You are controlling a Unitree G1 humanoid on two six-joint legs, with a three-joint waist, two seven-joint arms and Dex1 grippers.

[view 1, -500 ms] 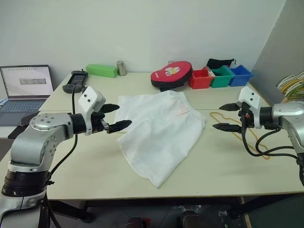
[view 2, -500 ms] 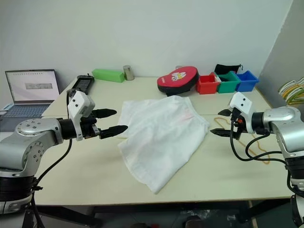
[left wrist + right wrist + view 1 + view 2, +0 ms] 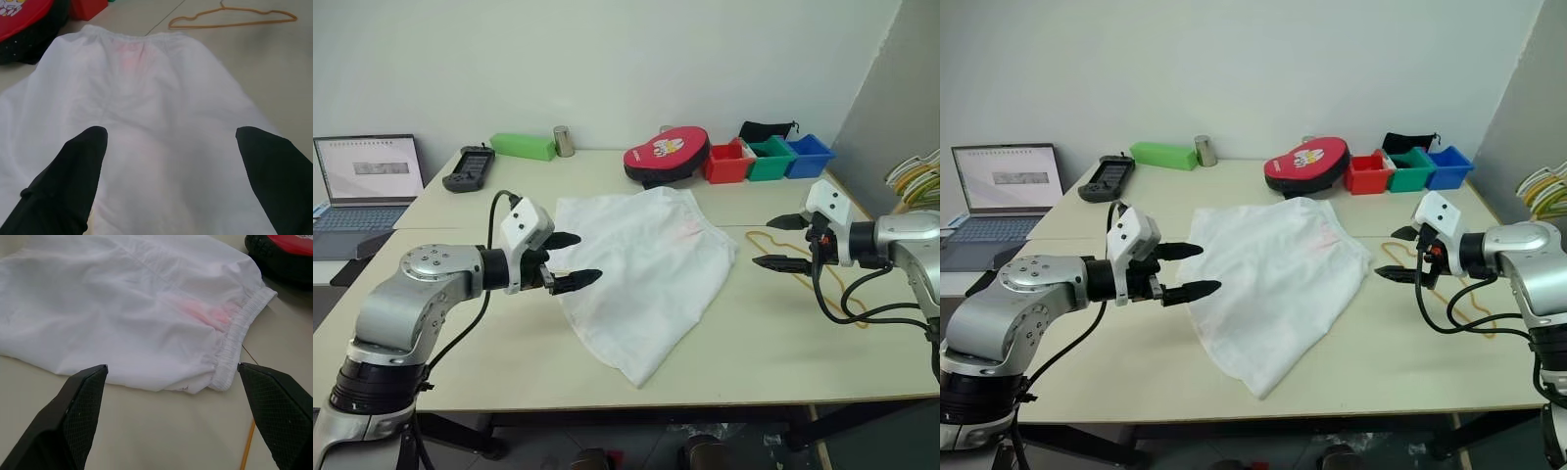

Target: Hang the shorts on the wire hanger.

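Note:
The white shorts [image 3: 646, 259] lie spread flat in the middle of the table, gathered waistband [image 3: 239, 330] toward the right, with a faint pink mark [image 3: 205, 313] near it. The wire hanger [image 3: 230, 19] lies flat on the table just right of the waistband, and my right arm partly covers it in the eye views. My left gripper [image 3: 585, 258] hovers open over the shorts' left edge, nothing between its fingers. My right gripper [image 3: 762, 242] hangs open above the table just right of the waistband, over the hanger's near end, and is empty.
Along the table's far edge stand a green box [image 3: 522, 146], a metal cup [image 3: 565, 141], a red paddle case [image 3: 666, 155] and red, green and blue bins [image 3: 770, 159]. A black handheld device [image 3: 468, 168] and a laptop [image 3: 367, 181] sit at the left. A bunch of hangers [image 3: 915, 176] hangs at the right.
My left gripper has moved right, from beside the shorts to over their left edge, staying open. The right arm has kept still.

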